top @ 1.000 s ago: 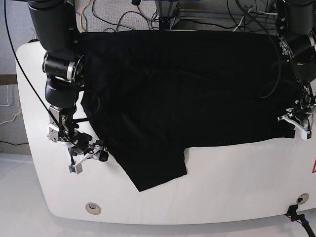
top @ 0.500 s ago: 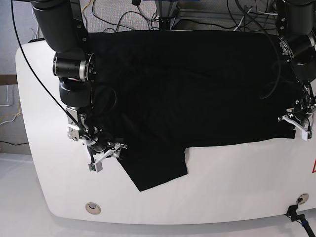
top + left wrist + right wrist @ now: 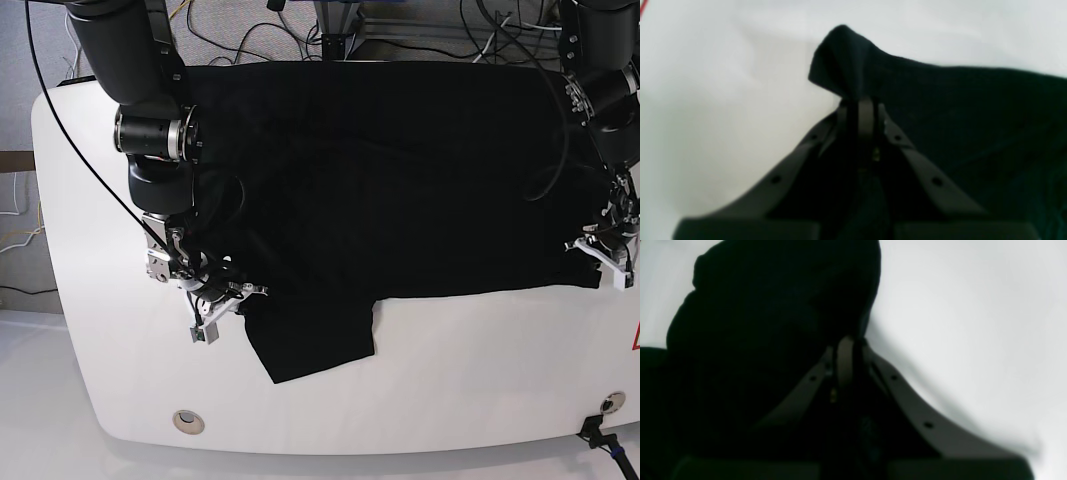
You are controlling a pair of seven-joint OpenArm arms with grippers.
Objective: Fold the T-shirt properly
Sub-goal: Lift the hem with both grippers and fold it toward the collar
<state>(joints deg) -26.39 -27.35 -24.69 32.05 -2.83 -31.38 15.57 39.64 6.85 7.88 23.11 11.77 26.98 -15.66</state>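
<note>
A black T-shirt (image 3: 380, 190) lies spread across a white table (image 3: 480, 370), one sleeve (image 3: 315, 340) jutting toward the near edge; from above, the right gripper (image 3: 228, 305) sits at that sleeve's edge and the left gripper (image 3: 600, 255) at the shirt's opposite hem corner; only the wrist views show the grips: left fingers (image 3: 866, 116) pinched together on a raised peak of cloth, right fingers (image 3: 844, 356) closed on a dark fold.

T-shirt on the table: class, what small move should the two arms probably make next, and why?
Probably lift together: the left gripper and right gripper each look shut on an edge of the T-shirt, which lies spread on the table, unfolded.
</note>
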